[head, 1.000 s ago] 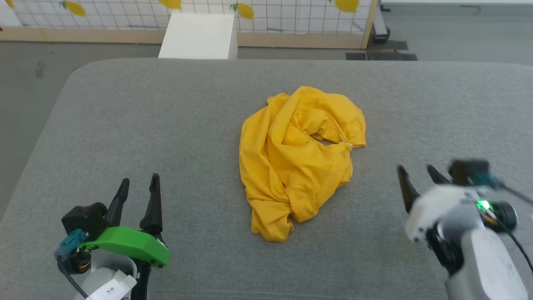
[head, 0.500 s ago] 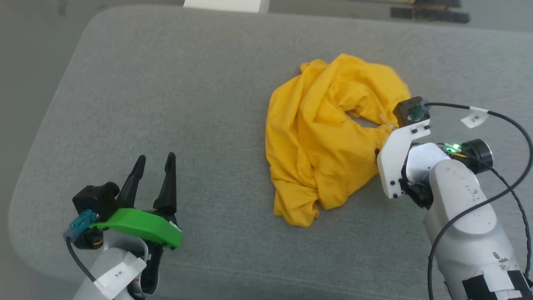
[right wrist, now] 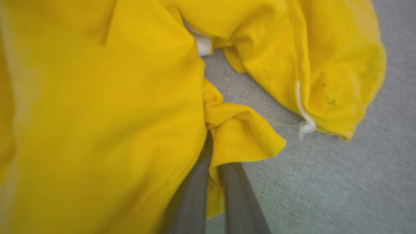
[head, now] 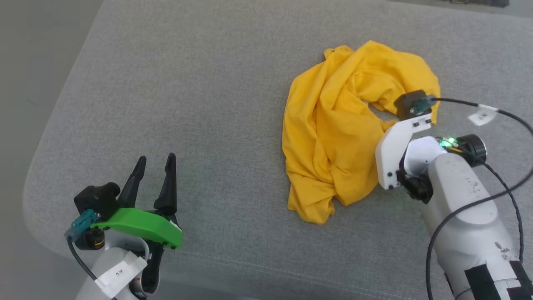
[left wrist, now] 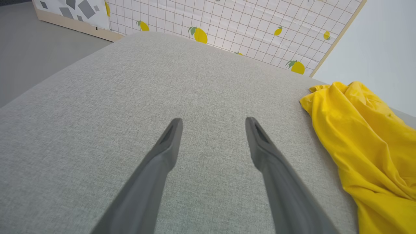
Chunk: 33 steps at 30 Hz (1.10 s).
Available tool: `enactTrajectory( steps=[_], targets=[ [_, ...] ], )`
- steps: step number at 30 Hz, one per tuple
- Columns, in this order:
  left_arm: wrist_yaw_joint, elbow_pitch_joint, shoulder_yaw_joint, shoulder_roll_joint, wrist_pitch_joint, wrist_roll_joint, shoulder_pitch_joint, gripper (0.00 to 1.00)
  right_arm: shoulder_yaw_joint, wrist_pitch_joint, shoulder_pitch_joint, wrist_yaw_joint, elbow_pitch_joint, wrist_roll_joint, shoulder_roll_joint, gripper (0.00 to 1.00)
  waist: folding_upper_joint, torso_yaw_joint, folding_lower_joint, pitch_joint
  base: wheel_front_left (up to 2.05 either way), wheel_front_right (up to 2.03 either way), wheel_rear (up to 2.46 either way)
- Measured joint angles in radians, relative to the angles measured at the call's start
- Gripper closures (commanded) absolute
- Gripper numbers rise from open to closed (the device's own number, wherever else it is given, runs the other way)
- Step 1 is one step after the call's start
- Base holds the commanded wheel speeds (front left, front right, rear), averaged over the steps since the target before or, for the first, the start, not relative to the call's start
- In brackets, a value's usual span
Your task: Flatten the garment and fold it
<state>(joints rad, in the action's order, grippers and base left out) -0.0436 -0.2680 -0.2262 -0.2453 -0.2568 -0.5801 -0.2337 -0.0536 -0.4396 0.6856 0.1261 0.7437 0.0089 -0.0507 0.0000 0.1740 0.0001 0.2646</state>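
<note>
The garment (head: 333,137) is a bright yellow-orange T-shirt lying crumpled on a grey cushioned surface (head: 187,104), right of centre in the head view. My right wrist (head: 399,154) leans over its right edge. In the right wrist view my right gripper (right wrist: 213,162) is shut on a bunched fold of the garment (right wrist: 97,113), with fabric pinched between the two fingers and the tips buried in cloth. A white thread (right wrist: 304,110) hangs from a nearby hem. My left gripper (head: 156,157) stands open and empty at the lower left, well apart from the garment (left wrist: 367,146); its fingers spread wide around the gripper's midpoint (left wrist: 213,119).
The grey surface has a rounded front-left corner (head: 37,187) with grey floor (head: 25,62) beyond it. A white grid panel printed with lemons (left wrist: 227,22) stands past the far edge in the left wrist view. A black cable (head: 499,112) loops from my right wrist.
The head camera has tilted down and shifted. My right arm reached from the lower right to the garment's right edge and its gripper went from open to shut on the fabric. Left gripper unchanged.
</note>
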Motion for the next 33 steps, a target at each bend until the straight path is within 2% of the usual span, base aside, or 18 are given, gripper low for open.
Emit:
enactTrajectory(
  steps=[3, 6, 12, 14, 18, 19, 20, 28, 30, 33],
  targets=[
    [0.0, 0.0, 0.007, 0.005, 0.0, 0.003, 0.006, 0.0, 0.073, 0.071, -0.003, 0.003, -0.063, 0.02, -0.003, 1.0, 0.0, -0.013, 0.0, -0.022, 0.0, 0.0, 0.0],
    [0.001, 0.0, 0.009, 0.012, 0.0, 0.005, 0.017, 0.0, 0.184, 0.1, -0.023, 0.006, -0.156, 0.033, -0.039, 1.0, 0.0, -0.036, 0.0, -0.048, 0.0, 0.0, 0.0],
    [0.002, 0.0, 0.003, 0.021, 0.0, 0.006, 0.04, 0.0, 0.501, 0.015, -0.238, 0.006, -0.305, -0.004, -0.095, 1.0, 0.0, -0.09, 0.0, -0.095, 0.0, 0.0, 0.0],
    [0.002, 0.001, 0.0, 0.022, 0.0, 0.006, 0.04, 0.0, 0.588, -0.033, -0.337, 0.006, -0.329, -0.012, -0.081, 1.0, 0.0, -0.104, -0.0001, -0.107, 0.0, 0.0, 0.0],
    [0.002, 0.0, 0.002, 0.022, 0.0, 0.005, 0.043, 0.0, 0.659, -0.083, -0.47, 0.006, -0.371, -0.019, -0.017, 1.0, 0.0, -0.124, -0.0001, -0.121, 0.0, 0.0, 0.0],
    [0.004, -0.001, 0.002, 0.022, 0.0, 0.003, 0.044, 0.0, 0.655, -0.068, -0.488, 0.006, -0.384, -0.015, -0.009, 0.61, 0.0, -0.129, -0.0001, -0.124, 0.0, 0.0, 0.0],
    [0.006, -0.003, 0.002, 0.023, 0.002, 0.001, 0.046, 0.0, 0.656, -0.047, -0.494, 0.006, -0.395, 0.004, -0.003, 0.0, 0.0, -0.132, -0.0001, -0.128, 0.0, 0.0, 0.0],
    [0.014, 0.005, 0.003, 0.039, 0.044, -0.033, 0.053, 0.0, 0.622, 0.238, -0.499, 0.006, -0.482, 0.184, 0.0, 0.0, 0.0, -0.145, -0.0001, -0.161, 0.0, 0.0, 0.0],
    [0.019, 0.02, -0.017, 0.046, 0.088, -0.034, 0.046, 0.0, 0.611, 0.28, -0.513, 0.006, -0.497, 0.206, -0.002, 0.0, 0.0, -0.148, -0.0001, -0.169, 0.0, 0.0, 0.0],
    [0.029, 0.027, -0.082, 0.051, 0.208, -0.015, -0.006, 0.0, 0.58, 0.304, -0.552, 0.006, -0.508, 0.235, 0.0, 0.0, 0.0, -0.158, -0.0001, -0.174, 0.0, 0.0, 0.0]
  ],
)
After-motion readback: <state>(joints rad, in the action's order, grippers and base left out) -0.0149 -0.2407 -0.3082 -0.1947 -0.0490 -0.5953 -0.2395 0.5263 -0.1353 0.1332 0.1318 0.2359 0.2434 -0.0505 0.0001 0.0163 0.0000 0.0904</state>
